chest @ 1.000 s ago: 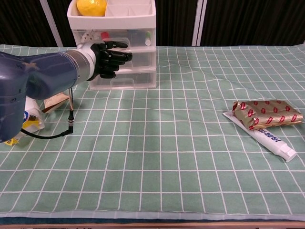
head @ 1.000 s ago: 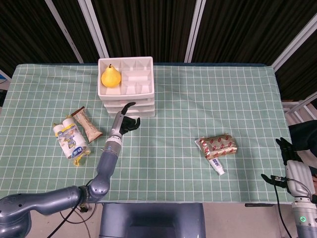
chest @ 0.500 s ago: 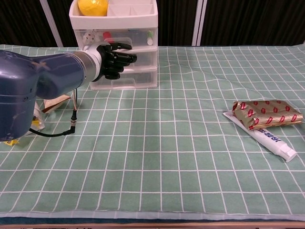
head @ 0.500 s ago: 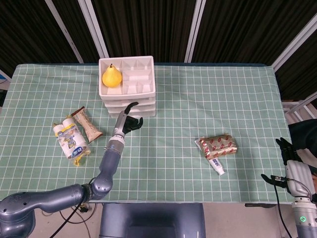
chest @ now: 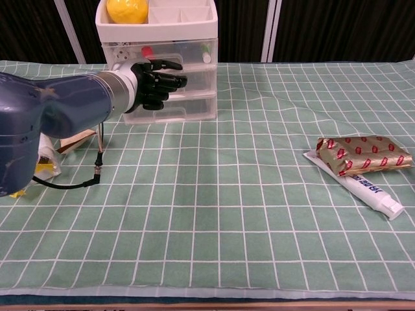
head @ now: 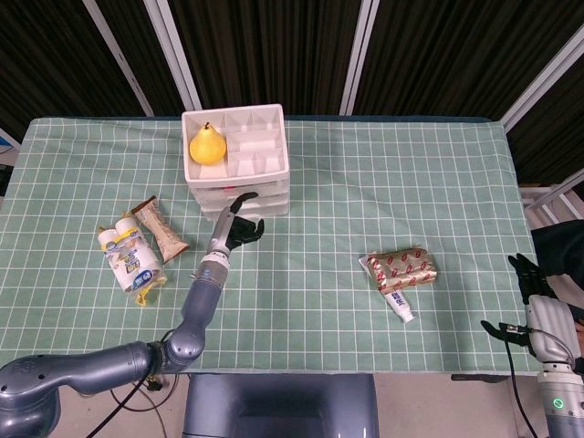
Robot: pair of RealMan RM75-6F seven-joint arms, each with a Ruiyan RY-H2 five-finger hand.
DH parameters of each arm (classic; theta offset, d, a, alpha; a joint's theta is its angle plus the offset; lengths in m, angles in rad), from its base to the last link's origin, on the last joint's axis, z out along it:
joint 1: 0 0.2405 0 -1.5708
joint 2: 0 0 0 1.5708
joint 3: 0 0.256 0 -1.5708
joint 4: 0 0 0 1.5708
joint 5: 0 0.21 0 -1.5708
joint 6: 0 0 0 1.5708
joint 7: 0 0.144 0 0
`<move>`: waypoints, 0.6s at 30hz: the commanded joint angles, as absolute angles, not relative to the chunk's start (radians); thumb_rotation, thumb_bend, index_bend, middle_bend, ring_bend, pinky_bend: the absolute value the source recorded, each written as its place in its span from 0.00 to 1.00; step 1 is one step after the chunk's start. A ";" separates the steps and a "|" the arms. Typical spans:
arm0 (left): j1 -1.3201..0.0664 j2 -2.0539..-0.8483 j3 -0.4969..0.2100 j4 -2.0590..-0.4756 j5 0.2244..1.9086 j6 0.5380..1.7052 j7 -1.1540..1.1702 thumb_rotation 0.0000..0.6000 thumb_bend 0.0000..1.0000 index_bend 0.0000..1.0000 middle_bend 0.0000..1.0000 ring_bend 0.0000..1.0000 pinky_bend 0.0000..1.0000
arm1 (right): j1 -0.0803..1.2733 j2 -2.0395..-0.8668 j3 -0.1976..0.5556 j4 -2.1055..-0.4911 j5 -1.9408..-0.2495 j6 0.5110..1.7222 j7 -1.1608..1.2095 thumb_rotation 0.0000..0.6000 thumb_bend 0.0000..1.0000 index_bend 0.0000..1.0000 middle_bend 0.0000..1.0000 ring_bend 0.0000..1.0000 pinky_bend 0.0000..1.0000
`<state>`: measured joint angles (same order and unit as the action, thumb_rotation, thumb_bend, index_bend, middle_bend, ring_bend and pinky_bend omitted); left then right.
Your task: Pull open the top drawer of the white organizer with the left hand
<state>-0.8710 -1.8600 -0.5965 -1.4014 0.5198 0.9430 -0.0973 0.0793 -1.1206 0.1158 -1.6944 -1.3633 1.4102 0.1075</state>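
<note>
White organizer [head: 237, 157] stands upright left of centre near the back of the table [head: 365, 219], drawer fronts facing the robot; top drawer [chest: 170, 53] runs long side-to-side. Left hand [chest: 154, 80] at the drawer fronts, fingers curled; actual grip on the drawer cannot be told. Right hand [head: 534, 297] off the table's right edge, fingers indistinct.

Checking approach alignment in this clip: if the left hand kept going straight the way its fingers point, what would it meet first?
Probably the front of the white organizer, at its drawers just beyond the left hand; which drawer comes first is unclear.
</note>
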 commanded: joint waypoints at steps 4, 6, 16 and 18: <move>-0.856 -1.848 -0.585 -1.430 0.525 0.951 -0.098 1.00 0.47 0.23 1.00 1.00 1.00 | 0.079 -1.120 0.116 -1.697 -1.362 1.410 0.109 1.00 0.09 0.00 0.00 0.00 0.23; -0.851 -1.845 -0.580 -1.439 0.527 0.953 -0.099 1.00 0.47 0.23 1.00 1.00 1.00 | 0.078 -1.119 0.115 -1.699 -1.362 1.409 0.111 1.00 0.09 0.00 0.00 0.00 0.23; -0.825 -1.834 -0.554 -1.478 0.548 0.963 -0.103 1.00 0.48 0.23 1.00 1.00 1.00 | 0.077 -1.118 0.114 -1.700 -1.364 1.412 0.110 1.00 0.09 0.00 0.00 0.00 0.23; -0.819 -1.828 -0.546 -1.492 0.560 0.969 -0.102 1.00 0.48 0.23 1.00 1.00 1.00 | 0.077 -1.118 0.114 -1.700 -1.364 1.412 0.109 1.00 0.09 0.00 0.00 0.00 0.23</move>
<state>-0.8224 -1.8313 -0.5498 -1.4866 0.5547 0.9658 -0.1024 0.0766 -1.1178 0.1144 -1.7001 -1.3634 1.4115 0.1095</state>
